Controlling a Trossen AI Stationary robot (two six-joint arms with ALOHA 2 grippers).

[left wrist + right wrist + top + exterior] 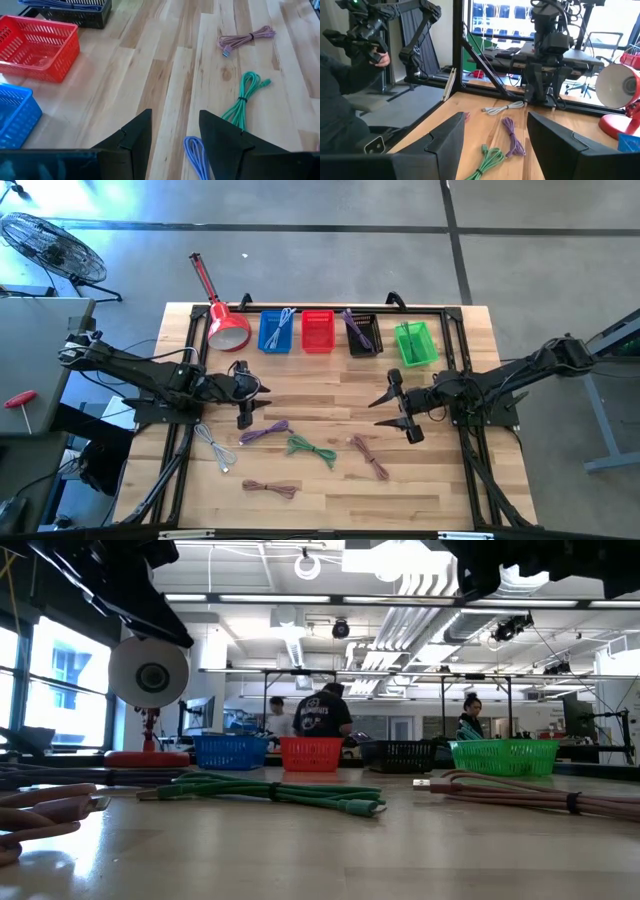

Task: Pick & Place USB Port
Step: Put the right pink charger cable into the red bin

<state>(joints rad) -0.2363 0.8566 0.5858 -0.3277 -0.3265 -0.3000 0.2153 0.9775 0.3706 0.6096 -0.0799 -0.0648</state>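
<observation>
Several coiled USB cables lie flat on the wooden table: a white one (218, 448), a purple one (265, 432), a green one (312, 448) and two pinkish ones (370, 456) (270, 488). My left gripper (242, 393) hangs open above the table just beyond the purple cable (197, 156), which shows below its fingers, with nothing between them. My right gripper (388, 406) hangs open over bare wood, pointing level toward the left arm (545, 50), also with nothing between its fingers. The green cable (280, 790) lies in the middle of the low view.
Along the far edge stand a blue basket (275, 332), a red basket (317, 330), a black basket (362, 333) and a green basket (415, 343). A red desk lamp (226, 323) sits at the far left. A person (350, 75) stands beyond the table's near side.
</observation>
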